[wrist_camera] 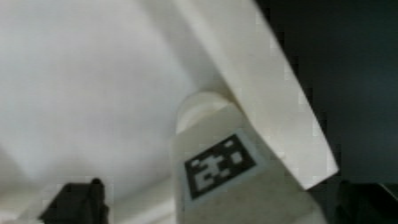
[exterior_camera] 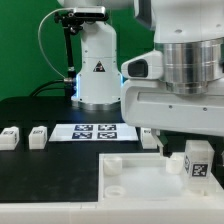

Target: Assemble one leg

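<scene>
Black table (exterior_camera: 30, 110) beneath, arm (exterior_camera: 185, 60) bent low over the leg (exterior_camera: 197, 160), tool (wrist_camera: 219, 202) spread, gripping nothing.

On the black table (exterior_camera: 40, 185) a large white square tray-like plastic part (exterior_camera: 140, 192) fills the foreground, a small white plastic leg with a black-and-white tag (exterior_camera: 197, 162) upright toward the exterior view's right, beneath the bulky white robot arm (exterior_camera: 185, 70) — two spare white legs (exterior_camera: 10, 137) (exterior_camera: 38, 136) sit left of the flat marker board (exterior_camera: 95, 131).
</scene>
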Controlling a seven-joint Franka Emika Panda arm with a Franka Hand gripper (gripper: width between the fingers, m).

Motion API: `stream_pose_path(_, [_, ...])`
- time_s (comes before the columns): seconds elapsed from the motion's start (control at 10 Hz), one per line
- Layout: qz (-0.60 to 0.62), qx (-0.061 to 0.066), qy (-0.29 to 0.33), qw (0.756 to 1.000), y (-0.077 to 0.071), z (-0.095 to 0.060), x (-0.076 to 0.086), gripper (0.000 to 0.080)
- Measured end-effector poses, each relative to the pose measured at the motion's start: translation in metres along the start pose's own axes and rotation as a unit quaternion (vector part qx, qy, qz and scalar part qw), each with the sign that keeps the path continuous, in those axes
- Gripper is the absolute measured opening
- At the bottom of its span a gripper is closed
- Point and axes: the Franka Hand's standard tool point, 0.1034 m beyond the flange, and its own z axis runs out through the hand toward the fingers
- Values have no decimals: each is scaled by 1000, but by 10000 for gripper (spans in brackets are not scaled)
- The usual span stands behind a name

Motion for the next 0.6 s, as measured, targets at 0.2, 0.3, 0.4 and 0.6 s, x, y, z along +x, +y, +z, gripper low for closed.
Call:
stream_pose_path(0.2, [-58,0,9,998,-6,0,0,616])
stream_pose_path(0.3, [-39,0,8,999,-5,0,0,616])
stream_pose_path(0.4, [-40,1,8,999,-5,0,0,434])
stream_pose_path(0.6, [69,5,7,998,-6,0,0,294])
